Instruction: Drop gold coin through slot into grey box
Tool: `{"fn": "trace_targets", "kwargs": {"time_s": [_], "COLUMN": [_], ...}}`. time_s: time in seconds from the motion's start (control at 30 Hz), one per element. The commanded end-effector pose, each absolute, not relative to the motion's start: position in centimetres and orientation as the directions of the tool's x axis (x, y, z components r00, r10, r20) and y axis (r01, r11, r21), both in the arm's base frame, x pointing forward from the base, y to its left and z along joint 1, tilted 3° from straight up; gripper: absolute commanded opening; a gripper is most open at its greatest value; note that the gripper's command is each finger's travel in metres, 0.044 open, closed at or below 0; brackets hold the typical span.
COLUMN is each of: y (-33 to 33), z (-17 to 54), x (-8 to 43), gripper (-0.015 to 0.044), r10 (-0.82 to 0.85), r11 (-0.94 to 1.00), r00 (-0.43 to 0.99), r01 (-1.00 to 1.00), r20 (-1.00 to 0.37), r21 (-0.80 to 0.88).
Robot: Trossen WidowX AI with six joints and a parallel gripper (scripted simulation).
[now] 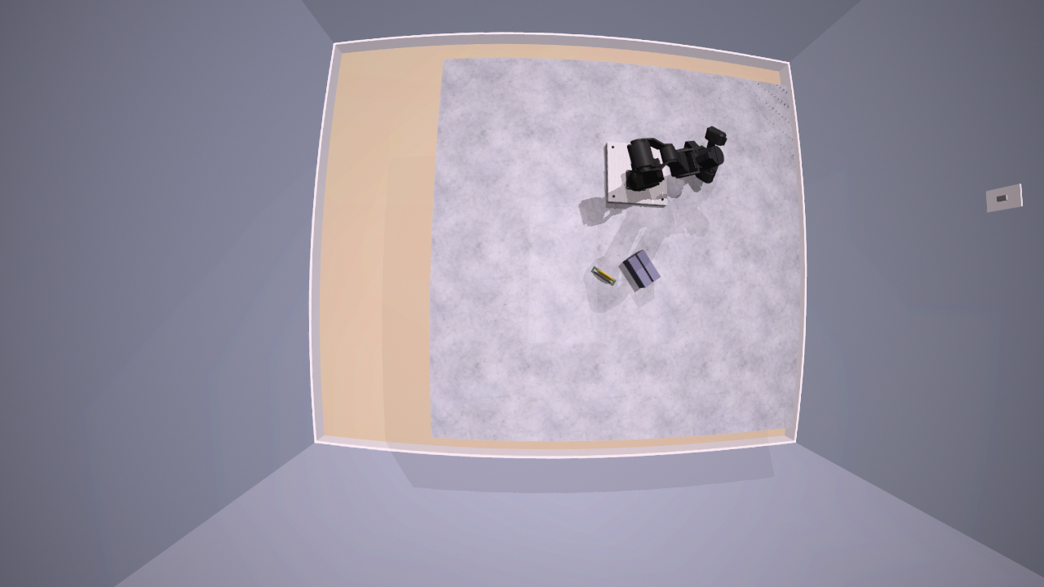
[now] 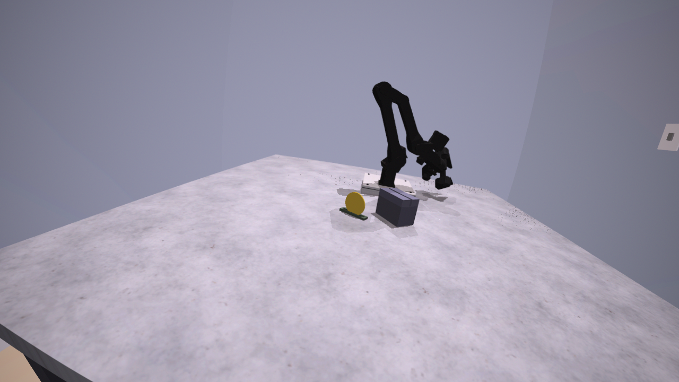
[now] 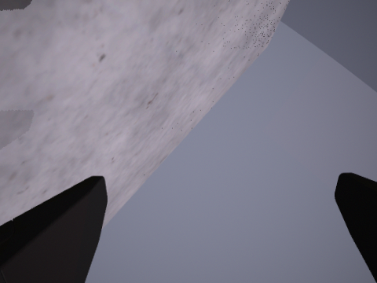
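Observation:
The gold coin stands on its edge in the dark-green holder on the grey table. The closed grey box stands just beside it, with a narrow slot along its lid. My gripper is open and empty. It hangs above the table beside the arm's base, well away from the coin and behind the box. The wrist view shows only the two dark fingers, bare table and wall; coin and box are out of that view.
The arm's white base plate sits behind the box. The table edge runs close by in the wrist view. A small wall plate is far off to the right.

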State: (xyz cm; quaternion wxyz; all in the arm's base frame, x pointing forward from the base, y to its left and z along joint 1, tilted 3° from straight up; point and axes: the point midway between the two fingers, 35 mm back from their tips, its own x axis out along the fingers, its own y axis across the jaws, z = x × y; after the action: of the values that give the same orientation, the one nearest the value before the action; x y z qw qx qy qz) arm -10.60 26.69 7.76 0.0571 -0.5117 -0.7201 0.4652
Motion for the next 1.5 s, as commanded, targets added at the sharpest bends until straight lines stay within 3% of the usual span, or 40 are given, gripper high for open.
{"fn": "trace_targets", "kwargs": {"time_s": [0.0, 0.27, 0.5, 0.7, 0.9, 1.1, 1.3, 1.47], "y": [26.9, 31.4, 30.6, 25.8, 18.3, 9.0, 0.1, -7.8], "z": [7.8, 7.8, 8.2, 8.8, 9.9, 11.3, 12.9, 14.7], "x": [-10.4, 0.8, 12.7, 22.0, 28.8, 33.0, 33.8, 31.8], "gripper": [0.0374, 0.0164, 0.0161, 0.0161, 0.0161, 0.0161, 0.0161, 0.0161], "r10": [0.793, 0.823, 0.708, 0.537, 0.347, 0.174, 0.056, 0.010], "r11": [0.032, -0.428, -0.706, -0.740, -0.587, -0.255, 0.108, 0.434], "r00": [-0.462, -0.122, 0.151, 0.299, 0.352, 0.345, 0.246, 0.106], "r01": [0.683, 0.508, 0.125, -0.281, -0.642, -0.889, -0.965, -0.896], "r20": [-0.398, -0.555, -0.690, -0.788, -0.869, -0.922, -0.968, -0.994], "r21": [-0.730, -0.747, -0.697, -0.611, -0.494, -0.380, -0.239, -0.091]}}
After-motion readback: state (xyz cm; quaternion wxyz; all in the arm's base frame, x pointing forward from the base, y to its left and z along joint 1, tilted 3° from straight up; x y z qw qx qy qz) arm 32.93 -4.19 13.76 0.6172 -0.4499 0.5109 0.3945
